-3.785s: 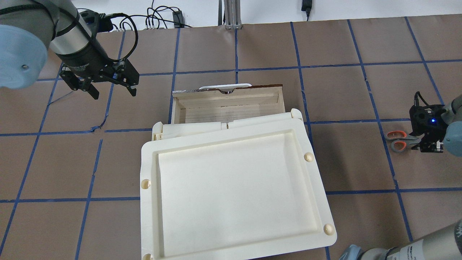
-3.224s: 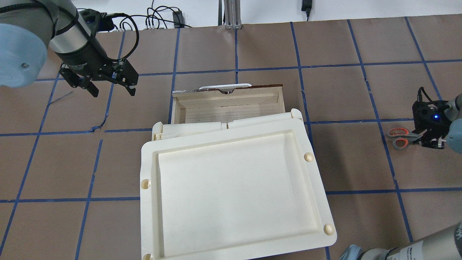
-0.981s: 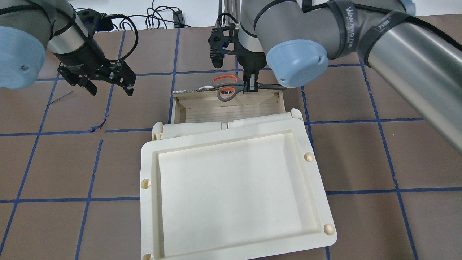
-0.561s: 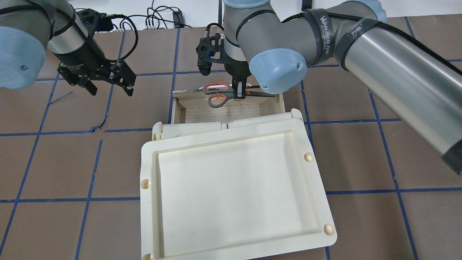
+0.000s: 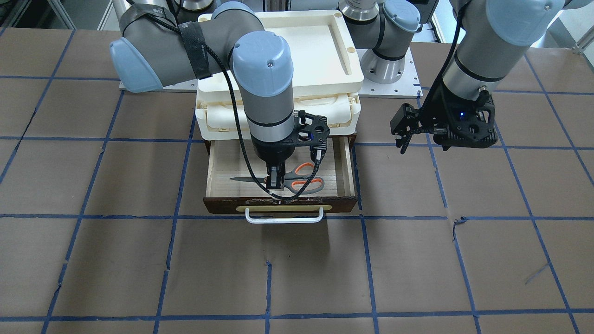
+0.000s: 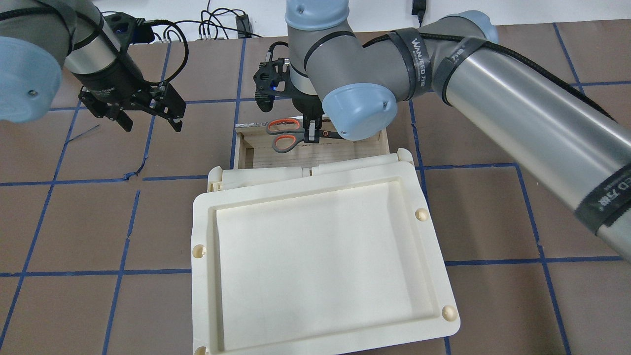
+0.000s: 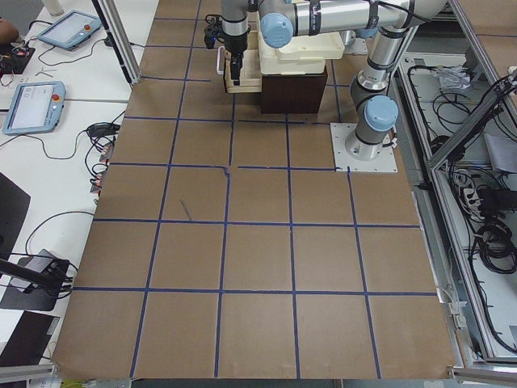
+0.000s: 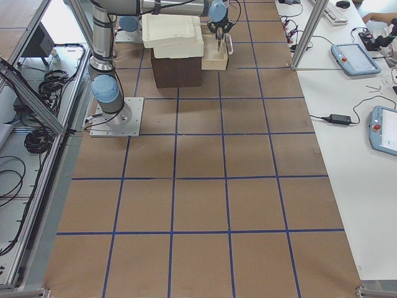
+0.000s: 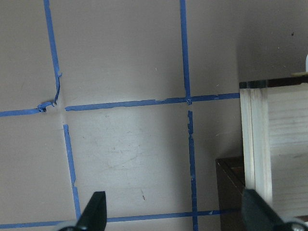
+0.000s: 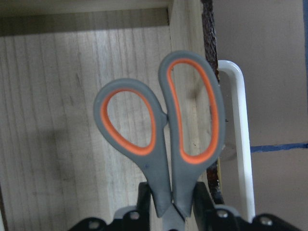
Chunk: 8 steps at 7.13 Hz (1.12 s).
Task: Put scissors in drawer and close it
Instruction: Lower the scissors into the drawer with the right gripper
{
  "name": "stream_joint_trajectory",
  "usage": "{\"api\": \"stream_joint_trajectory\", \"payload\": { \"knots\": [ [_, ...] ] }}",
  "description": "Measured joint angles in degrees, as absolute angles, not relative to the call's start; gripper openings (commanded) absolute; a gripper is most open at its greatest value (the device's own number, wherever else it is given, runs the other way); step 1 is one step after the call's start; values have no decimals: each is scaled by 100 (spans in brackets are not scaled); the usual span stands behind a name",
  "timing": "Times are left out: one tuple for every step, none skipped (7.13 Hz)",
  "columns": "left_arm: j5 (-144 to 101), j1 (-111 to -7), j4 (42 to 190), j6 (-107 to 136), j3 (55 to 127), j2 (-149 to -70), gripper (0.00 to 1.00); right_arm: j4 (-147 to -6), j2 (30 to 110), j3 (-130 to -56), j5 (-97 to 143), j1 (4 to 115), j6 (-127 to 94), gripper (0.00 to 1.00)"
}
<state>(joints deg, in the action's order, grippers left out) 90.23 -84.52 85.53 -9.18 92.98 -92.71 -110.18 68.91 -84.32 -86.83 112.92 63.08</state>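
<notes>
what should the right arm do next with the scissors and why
Probably nudge the right pincer slightly toward the back of the drawer before lowering. The wrist view shows the scissors with their larger loop overlapping the front wall, so a release here might catch that edge.

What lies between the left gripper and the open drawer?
Only bare table and blue tape lines separate left gripper from drawer, per the overhead view.

A robotics lab: teach pendants (image 7: 34,107), aluminium framing (image 7: 472,120), tape-gridded table (image 7: 258,259).
</notes>
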Motion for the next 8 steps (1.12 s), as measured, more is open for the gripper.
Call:
{"api": "stream_joint_trajectory", "payload": {
  "knots": [
    [9015,-8451,8560,-930,9319,-9271,100,-11001,6900,-8470,-8722,11315,6273,1],
    [9013,-8452,8561,-944,9347,-9274,100,-10989,6910,-8543,-8743,11353,6257,1],
    [9019,-8457,8560,-961,9363,-9276,100,-10993,6913,-8598,-8748,11389,6254,1],
    [9026,-8468,8565,-982,9375,-9275,100,-11001,6914,-8620,-8745,11407,6255,2],
    [9029,-8481,8568,-995,9381,-9275,100,-11010,6907,-8629,-8740,11416,6255,2],
    [9032,-8486,8571,-999,9384,-9278,100,-11021,6892,-8635,-8734,11421,6252,2],
    [9039,-8487,8575,-999,9386,-9280,100,-11029,6875,-8638,-8723,11427,6217,2],
    [9044,-8480,8573,-996,9385,-9284,100,-11035,6866,-8639,-8709,11451,6122,2]
  ]
}}
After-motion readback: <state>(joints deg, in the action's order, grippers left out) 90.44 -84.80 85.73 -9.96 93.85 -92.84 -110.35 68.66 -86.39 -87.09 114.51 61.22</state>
